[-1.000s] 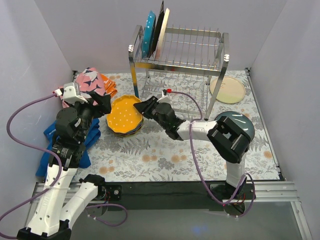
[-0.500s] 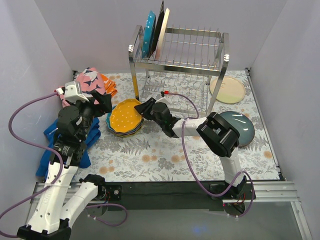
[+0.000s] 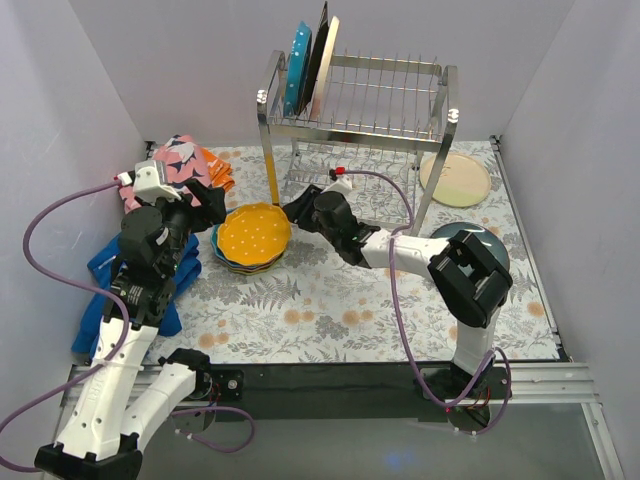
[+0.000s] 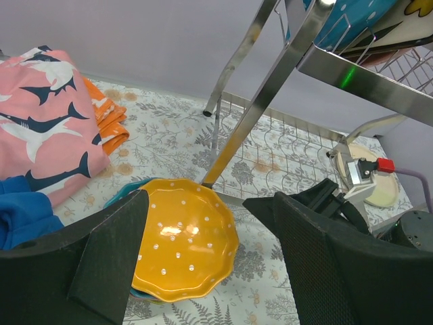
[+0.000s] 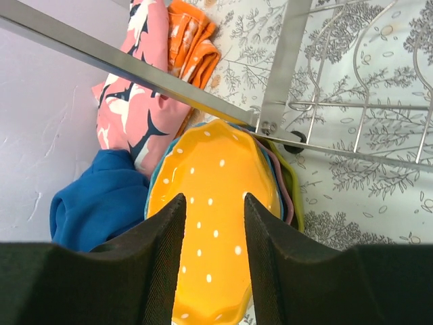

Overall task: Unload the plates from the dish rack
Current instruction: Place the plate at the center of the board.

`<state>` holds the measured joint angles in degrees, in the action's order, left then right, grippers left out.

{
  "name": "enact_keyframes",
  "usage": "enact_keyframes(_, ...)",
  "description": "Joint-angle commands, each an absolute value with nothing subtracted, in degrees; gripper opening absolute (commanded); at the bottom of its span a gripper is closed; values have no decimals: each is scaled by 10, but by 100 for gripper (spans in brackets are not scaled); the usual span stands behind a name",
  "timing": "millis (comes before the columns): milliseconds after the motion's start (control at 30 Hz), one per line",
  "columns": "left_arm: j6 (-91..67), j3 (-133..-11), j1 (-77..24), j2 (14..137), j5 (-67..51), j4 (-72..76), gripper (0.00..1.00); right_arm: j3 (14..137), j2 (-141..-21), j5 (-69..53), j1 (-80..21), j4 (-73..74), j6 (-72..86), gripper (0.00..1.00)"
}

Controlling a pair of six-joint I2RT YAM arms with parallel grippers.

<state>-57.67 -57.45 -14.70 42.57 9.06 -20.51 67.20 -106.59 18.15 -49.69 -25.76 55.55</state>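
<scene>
Left gripper (image 3: 207,203) hangs wide open, empty, by the stack's left rim. Right gripper (image 3: 295,212), jaws parted and released, sits just beside the orange plate (image 3: 252,233) topping that stack, left of the table's centre. Beyond, three plates (image 3: 312,55) stand upright at the dish rack's (image 3: 400,125) top-left corner.

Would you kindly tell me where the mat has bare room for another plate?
The near strip of mat, in front of the orange-topped stack and the dark plate, is bare. It is crowded by the cloths on the left and around the dish rack and cream plate.
</scene>
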Motion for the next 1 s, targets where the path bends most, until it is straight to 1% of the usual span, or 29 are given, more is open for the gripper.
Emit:
enact_keyframes(0, -568, -573, -145, 426, 99, -200, 73, 707, -1063, 190, -497, -226, 512, 43)
enact_keyframes(100, -565, -571, -144, 427, 104, -200, 73, 722, -1074, 191, -500, -202, 505, 40)
enact_keyframes(300, -566, -573, -144, 428, 102, -202, 73, 759, -1103, 220, -514, -125, 480, 41)
enact_keyframes(467, -569, -572, -144, 432, 97, -202, 73, 777, -1129, 232, -526, -103, 476, 40)
enact_keyframes(567, -567, -570, -145, 432, 98, -203, 73, 786, -1143, 226, -528, -103, 475, 36)
enact_keyframes(700, -564, -570, -144, 431, 103, -203, 73, 788, -1151, 222, -536, -122, 463, 20)
enact_keyframes(767, -565, -570, -144, 432, 102, -204, 73, 779, -1155, 207, -537, -158, 461, 14)
enact_keyframes(900, -567, -570, -145, 436, 96, -203, 73, 765, -1159, 210, -536, -169, 468, 11)
enact_keyframes(933, -567, -570, -144, 438, 95, -204, 73, 762, -1156, 212, -536, -170, 466, 12)
enact_keyframes(967, -567, -570, -144, 438, 95, -204, 73, 759, -1152, 222, -536, -170, 462, 16)
